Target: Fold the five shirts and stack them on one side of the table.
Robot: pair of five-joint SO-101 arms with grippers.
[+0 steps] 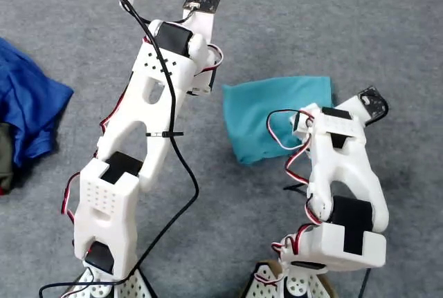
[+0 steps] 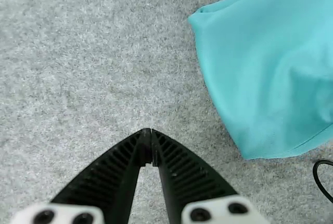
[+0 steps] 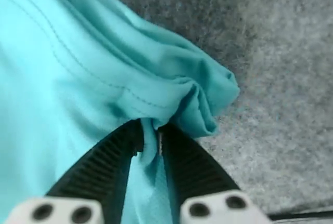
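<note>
Teal shirt [image 1: 273,115] lies part-folded on the tabletop [image 1: 401,42], a fold near its corner pinched in the right pincer [image 3: 150,136]. The left pincer [image 2: 151,143], pressed together and empty, hangs beside it. Best carry that fold across low, keeping edges aligned.

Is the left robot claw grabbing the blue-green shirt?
No, the left gripper is shut on nothing over the grey table, and the teal shirt lies apart from it.
</note>
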